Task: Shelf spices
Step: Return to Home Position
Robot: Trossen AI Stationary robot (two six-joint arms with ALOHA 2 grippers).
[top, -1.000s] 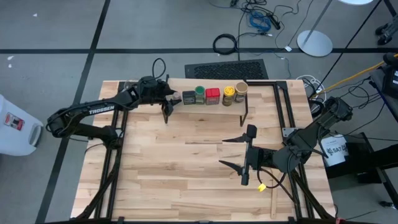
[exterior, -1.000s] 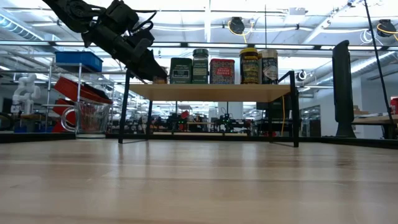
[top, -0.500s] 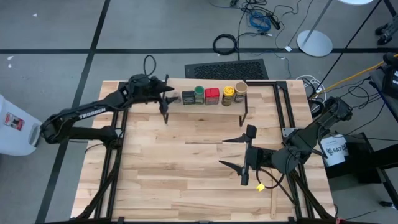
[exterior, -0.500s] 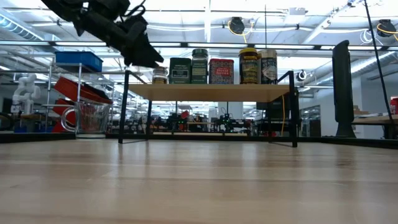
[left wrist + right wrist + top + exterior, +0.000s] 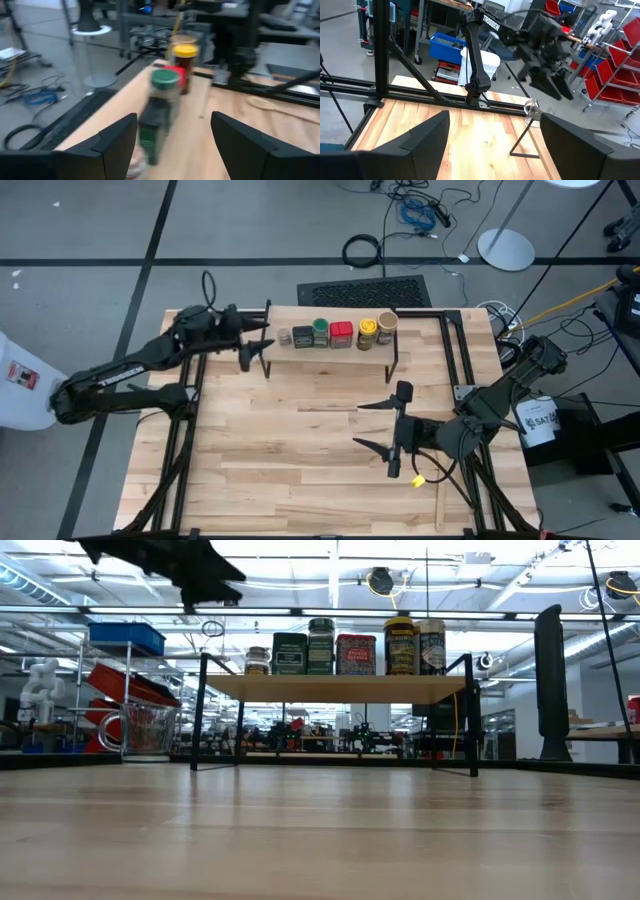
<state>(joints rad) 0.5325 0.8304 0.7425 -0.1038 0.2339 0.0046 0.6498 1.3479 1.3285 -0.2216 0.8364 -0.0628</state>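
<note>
The shelf (image 5: pixel 332 348) stands near the table's far edge on thin black legs, its plank top (image 5: pixel 340 687) carrying all six spices in a row. From its left end they are the tiny brown jar (image 5: pixel 284 336), dark tin (image 5: pixel 303 336), green-lidded jar (image 5: pixel 320 331), red tin (image 5: pixel 342 334), yellow jar (image 5: pixel 367 332) and tan jar (image 5: pixel 387 326). My left gripper (image 5: pixel 256 346) hangs open just left of the shelf, above plank height (image 5: pixel 205 570); its wrist view looks along the row (image 5: pixel 164 82). My right gripper (image 5: pixel 378 425) waits open over the table's middle right.
A wooden spatula (image 5: pixel 438 502) lies near the table's near right edge. A black metal frame (image 5: pixel 450 350) runs along the table's right side. A black mat (image 5: pixel 365 290) lies on the floor beyond the far edge. Bare planks (image 5: pixel 280 430) fill the middle.
My left gripper has drawn back from the tiny brown jar at the shelf's left end, moving toward the table's left edge and rising above the plank. The jar stays standing on the shelf. My right arm has kept still.
</note>
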